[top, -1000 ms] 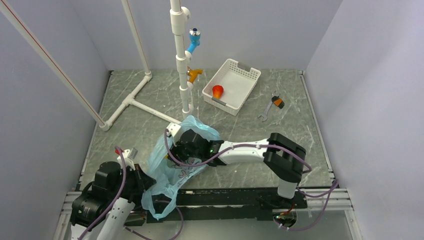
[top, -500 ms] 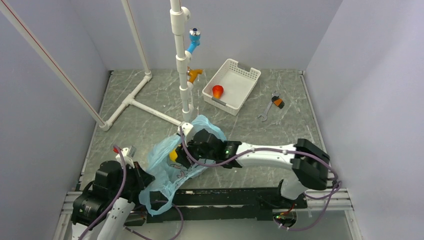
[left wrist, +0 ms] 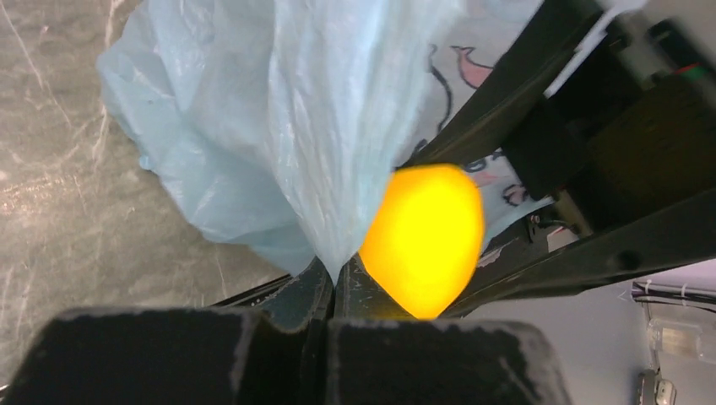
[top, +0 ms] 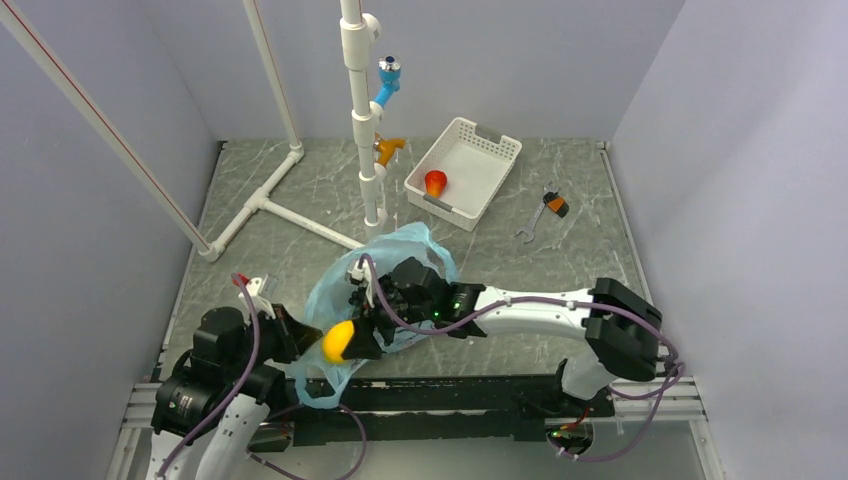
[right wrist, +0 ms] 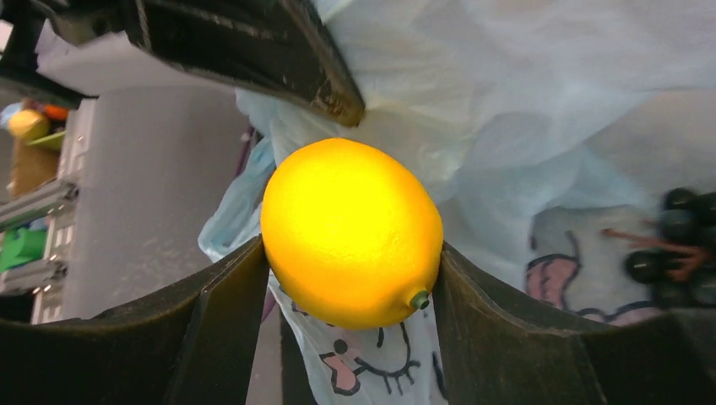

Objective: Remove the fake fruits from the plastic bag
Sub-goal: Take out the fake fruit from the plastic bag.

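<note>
My right gripper (top: 350, 338) (right wrist: 352, 246) is shut on a yellow-orange fake fruit (top: 337, 342) (right wrist: 350, 232) (left wrist: 426, 240), held outside the plastic bag near its mouth, above the table's near edge. The light-blue plastic bag (top: 405, 248) (left wrist: 279, 126) (right wrist: 523, 110) hangs crumpled between both arms. My left gripper (top: 290, 335) (left wrist: 333, 278) is shut on a pinched fold of the bag's edge. Dark grapes (right wrist: 675, 245) show through the bag at the far right of the right wrist view. A red-orange fruit (top: 435, 183) lies in the white basket (top: 490, 142).
An orange-handled wrench (top: 548, 208) lies right of the basket. A white pipe frame (top: 362, 120) stands behind the bag, with a branch (top: 265, 195) running left on the table. The black front rail (top: 470, 385) runs just under the held fruit.
The right gripper has drawn back out of the bag toward the near left, bringing the yellow fruit into the open. The left gripper rose slightly, pulling the bag's edge up.
</note>
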Available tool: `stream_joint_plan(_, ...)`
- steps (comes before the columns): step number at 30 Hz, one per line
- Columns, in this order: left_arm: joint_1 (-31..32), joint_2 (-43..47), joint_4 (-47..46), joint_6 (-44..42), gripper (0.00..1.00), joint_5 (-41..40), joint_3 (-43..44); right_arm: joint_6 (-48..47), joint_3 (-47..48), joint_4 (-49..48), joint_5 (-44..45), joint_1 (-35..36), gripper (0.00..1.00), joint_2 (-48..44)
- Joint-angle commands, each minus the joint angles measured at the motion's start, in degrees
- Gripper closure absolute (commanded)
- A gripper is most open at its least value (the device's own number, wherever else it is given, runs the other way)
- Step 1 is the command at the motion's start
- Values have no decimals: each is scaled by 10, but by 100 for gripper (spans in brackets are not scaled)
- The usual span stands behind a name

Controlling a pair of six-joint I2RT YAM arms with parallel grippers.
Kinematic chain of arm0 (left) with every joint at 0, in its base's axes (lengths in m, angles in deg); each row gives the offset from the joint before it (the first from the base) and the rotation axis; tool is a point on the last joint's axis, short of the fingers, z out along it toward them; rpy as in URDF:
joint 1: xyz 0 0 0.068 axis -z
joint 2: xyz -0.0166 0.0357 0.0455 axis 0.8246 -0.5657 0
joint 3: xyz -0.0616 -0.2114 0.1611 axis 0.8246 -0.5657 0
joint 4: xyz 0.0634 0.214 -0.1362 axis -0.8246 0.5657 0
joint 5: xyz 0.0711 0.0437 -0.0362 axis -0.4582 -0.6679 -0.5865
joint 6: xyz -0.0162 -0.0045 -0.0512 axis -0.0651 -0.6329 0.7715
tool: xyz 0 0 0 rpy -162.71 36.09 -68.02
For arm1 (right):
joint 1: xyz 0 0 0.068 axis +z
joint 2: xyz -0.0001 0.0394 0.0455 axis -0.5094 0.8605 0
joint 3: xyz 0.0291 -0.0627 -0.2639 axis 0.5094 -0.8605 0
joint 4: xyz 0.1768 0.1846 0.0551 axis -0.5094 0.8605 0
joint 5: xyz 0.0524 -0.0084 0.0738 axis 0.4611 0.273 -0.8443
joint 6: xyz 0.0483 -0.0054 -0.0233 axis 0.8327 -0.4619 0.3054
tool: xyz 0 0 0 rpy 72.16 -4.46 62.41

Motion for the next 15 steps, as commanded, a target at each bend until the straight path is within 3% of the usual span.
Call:
stream_joint_plan(1,1,-9,-39,6,100,-17,30,30,16,-47,-88,9,100,25)
stream_joint_plan(7,1,-16,20,2,100,-69,27,5,47,-15,-116,16,100,-13)
stream_joint_plan(15,1,31,71,1,100,-116,43,-28,55,22,33,18,100,-148)
